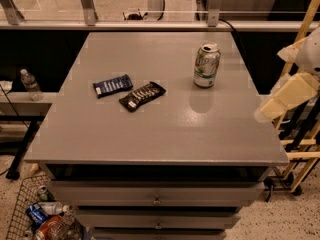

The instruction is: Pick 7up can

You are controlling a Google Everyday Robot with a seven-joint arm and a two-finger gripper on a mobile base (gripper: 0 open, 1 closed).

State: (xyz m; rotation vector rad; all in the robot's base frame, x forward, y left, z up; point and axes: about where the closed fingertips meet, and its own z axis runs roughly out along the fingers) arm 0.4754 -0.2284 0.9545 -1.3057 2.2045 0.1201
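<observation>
The 7up can [206,65] stands upright on the grey table [165,129], at the back right; it is green and white with a silver top. My gripper [280,100] shows as cream and white arm parts at the right edge of the view, beside the table's right edge. It is to the right of the can and nearer the front, apart from it. Nothing is in contact with the can.
A blue snack-bar wrapper [113,85] and a dark snack-bar wrapper [142,96] lie left of centre on the table. A wire basket of bottles [45,219] sits on the floor at front left. A water bottle [31,84] stands on a left ledge. A yellow frame [300,149] stands at the right.
</observation>
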